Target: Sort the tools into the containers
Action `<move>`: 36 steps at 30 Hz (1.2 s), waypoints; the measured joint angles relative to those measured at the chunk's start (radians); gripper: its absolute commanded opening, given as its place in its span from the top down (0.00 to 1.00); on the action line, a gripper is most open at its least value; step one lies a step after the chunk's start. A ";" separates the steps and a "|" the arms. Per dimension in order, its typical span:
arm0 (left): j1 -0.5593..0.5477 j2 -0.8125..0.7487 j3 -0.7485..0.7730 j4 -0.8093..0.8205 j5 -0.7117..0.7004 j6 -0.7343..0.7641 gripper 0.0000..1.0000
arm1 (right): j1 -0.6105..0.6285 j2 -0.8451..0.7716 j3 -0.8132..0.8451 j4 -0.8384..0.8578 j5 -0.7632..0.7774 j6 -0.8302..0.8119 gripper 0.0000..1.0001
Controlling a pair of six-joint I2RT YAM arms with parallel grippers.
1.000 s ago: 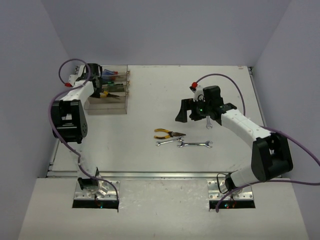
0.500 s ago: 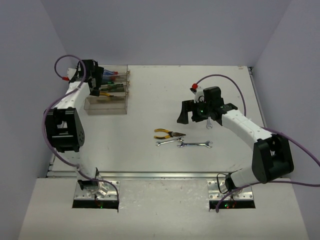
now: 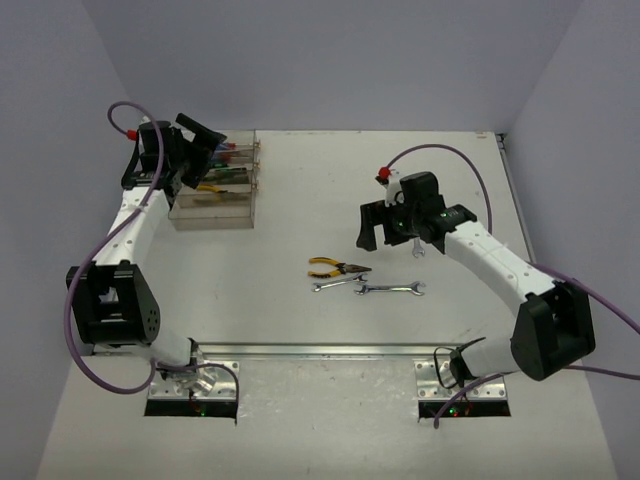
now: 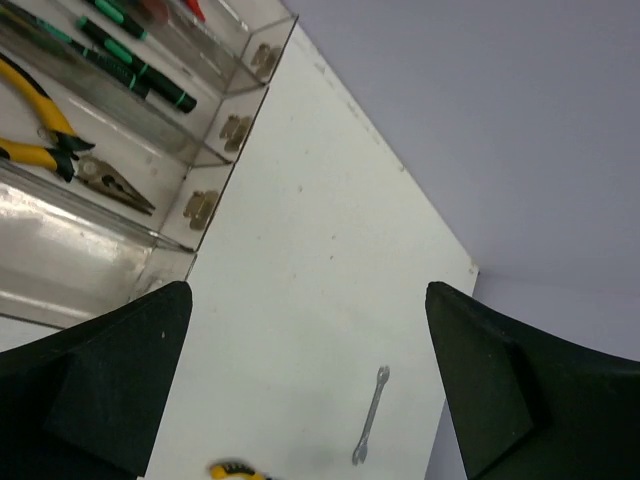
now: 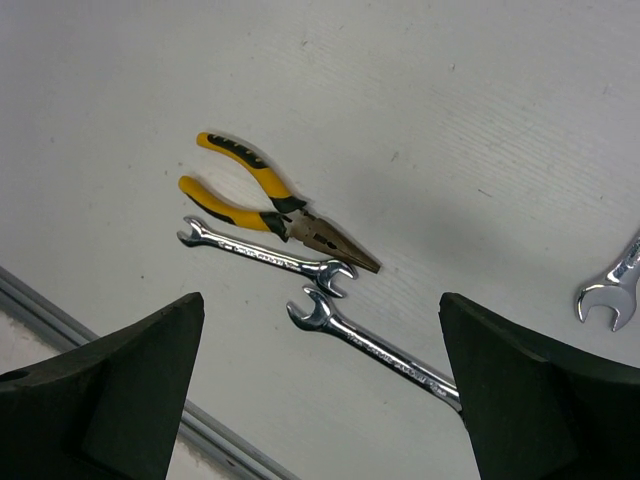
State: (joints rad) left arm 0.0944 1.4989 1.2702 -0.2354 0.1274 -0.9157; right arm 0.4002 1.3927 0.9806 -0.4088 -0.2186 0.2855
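The containers [image 3: 236, 214], clear bins in a stepped row, stand at the table's back left. In the left wrist view one bin [image 4: 62, 272] lies bare, the one behind it holds yellow-handled pliers [image 4: 48, 138], and further bins hold black-green screwdrivers [image 4: 135, 68]. My left gripper [image 3: 196, 148] hangs open above the bins' left end, nothing between its fingers [image 4: 120, 380]. On the table lie a second pair of pliers [image 3: 337, 267] and two silver wrenches [image 3: 337, 285] [image 3: 390, 289]. A third wrench [image 3: 420, 252] lies near my right gripper [image 3: 384, 226], which hovers open over them [image 5: 320, 302].
A metal rail [image 3: 330, 350] runs along the table's near edge. Grey walls close in the left, back and right sides. Purple cables [image 3: 440, 152] loop off both arms. In the left wrist view a wrench [image 4: 370, 416] shows far off on the white table.
My left gripper has opened and lifted higher above the bins, with the pliers left lying in a bin. The right arm has barely shifted.
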 measured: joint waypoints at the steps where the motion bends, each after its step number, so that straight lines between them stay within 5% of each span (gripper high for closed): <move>1: -0.004 -0.001 -0.013 -0.001 0.022 0.021 0.00 | 0.004 -0.010 0.000 -0.009 0.012 -0.002 0.01; 21: -0.064 -0.191 -0.263 -0.017 0.141 0.237 0.00 | 0.017 -0.106 -0.043 -0.023 0.050 -0.128 0.01; 36: -0.147 -0.192 -0.292 -0.007 0.150 0.250 0.00 | 0.190 0.294 0.173 -0.149 0.225 -0.430 0.01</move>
State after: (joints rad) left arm -0.0524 1.3071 0.9779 -0.2420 0.2775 -0.6660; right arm 0.5900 1.6871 1.1532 -0.5578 0.0065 -0.1446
